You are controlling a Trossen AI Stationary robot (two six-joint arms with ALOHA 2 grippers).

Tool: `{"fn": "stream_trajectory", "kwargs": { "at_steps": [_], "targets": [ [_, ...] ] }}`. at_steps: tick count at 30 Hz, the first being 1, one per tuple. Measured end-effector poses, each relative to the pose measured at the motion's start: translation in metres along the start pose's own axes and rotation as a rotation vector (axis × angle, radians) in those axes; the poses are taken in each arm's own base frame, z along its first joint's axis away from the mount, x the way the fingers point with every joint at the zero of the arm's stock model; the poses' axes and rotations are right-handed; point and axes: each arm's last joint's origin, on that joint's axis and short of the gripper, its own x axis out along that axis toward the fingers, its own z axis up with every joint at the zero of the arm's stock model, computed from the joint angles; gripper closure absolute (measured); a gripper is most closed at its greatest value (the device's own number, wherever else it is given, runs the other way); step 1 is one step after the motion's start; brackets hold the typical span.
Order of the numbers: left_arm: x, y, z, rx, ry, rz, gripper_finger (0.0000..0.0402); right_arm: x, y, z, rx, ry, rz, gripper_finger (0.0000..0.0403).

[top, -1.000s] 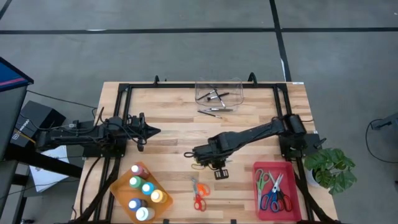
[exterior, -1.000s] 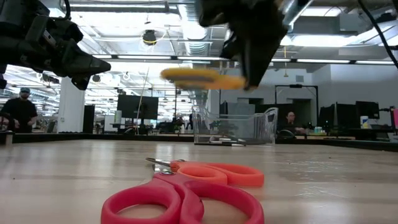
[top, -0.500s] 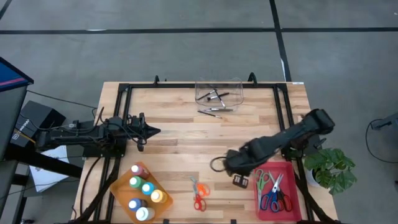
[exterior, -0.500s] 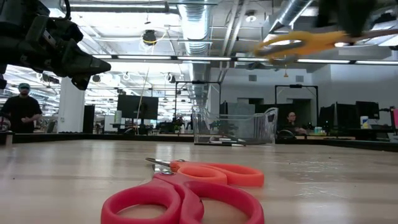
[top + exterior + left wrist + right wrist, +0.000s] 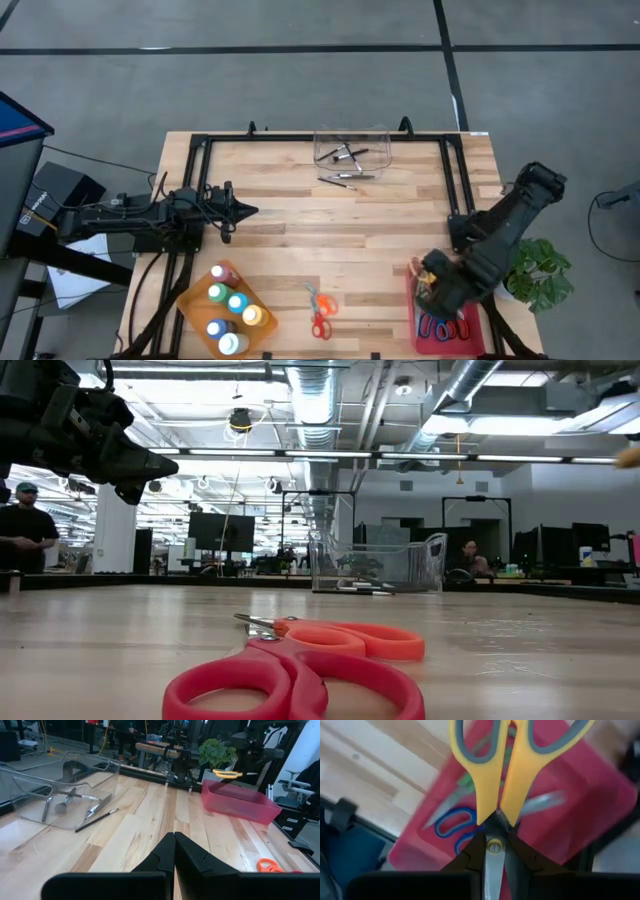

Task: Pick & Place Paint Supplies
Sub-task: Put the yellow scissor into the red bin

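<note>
Wooden counter [image 5: 300,225] under review. Right end effector [image 5: 492,851], clamped on yellow scissors [image 5: 501,767], hangs over the red bin [image 5: 412,300] at near right. Placing step; next move likely calls for lowering and release. Left end effector [image 5: 174,839] waits closed at left.

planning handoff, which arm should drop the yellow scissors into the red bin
Right. The right gripper already holds the yellow scissors above the red bin; the left gripper sits shut across the table.
</note>
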Motion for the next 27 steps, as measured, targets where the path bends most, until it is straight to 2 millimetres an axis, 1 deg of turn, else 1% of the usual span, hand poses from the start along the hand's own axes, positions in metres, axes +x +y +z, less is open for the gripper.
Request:
{"fn": "stream_trajectory", "kwargs": {
  "at_steps": [5,9,14,22,27],
  "targets": [
    [0.0,0.0,0.0,0.0,0.0,0.0,0.0401,0.008,-0.01,-0.023,0.207,0.001,-0.024,0.0356],
    [0.0,0.0,0.0,0.0,0.0,0.0,0.0402,0.016,-0.009,-0.034,0.245,0.023,0.022,0.0353],
    [0.0,0.0,0.0,0.0,0.0,0.0,0.0402,0.029,-0.006,-0.034,0.279,0.041,0.061,0.0354],
    [0.0,0.0,0.0,0.0,0.0,0.0,0.0401,0.058,-0.009,-0.032,0.315,0.062,0.093,0.0354],
    [0.0,0.0,0.0,0.0,0.0,0.0,0.0402,0.073,-0.013,-0.03,0.336,0.064,0.095,0.0354]
  ]
}}
